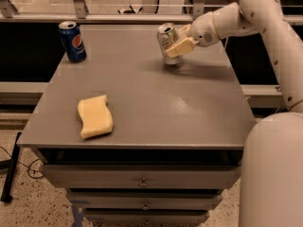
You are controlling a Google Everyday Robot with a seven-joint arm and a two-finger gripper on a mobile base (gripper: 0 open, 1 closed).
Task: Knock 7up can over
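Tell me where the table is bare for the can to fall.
Bare: the back middle between Pepsi can and 7up can, and the front right beside the sponge. Crowded: back right, gripper against the 7up can.

A big grey table (156, 103) stands in the middle. Under its top are grey drawers (142, 181) with small knobs. The floor (28, 207) below the table, on the left, is pale with dark specks. A black bar (10, 167) and a thin black wire (5, 152) lie there. Behind the table runs a metal rail (94, 17) with posts. Past the rail the floor looks lighter. Both sides of the table are dark. The gripper (176, 41) is over the far right part of the table.
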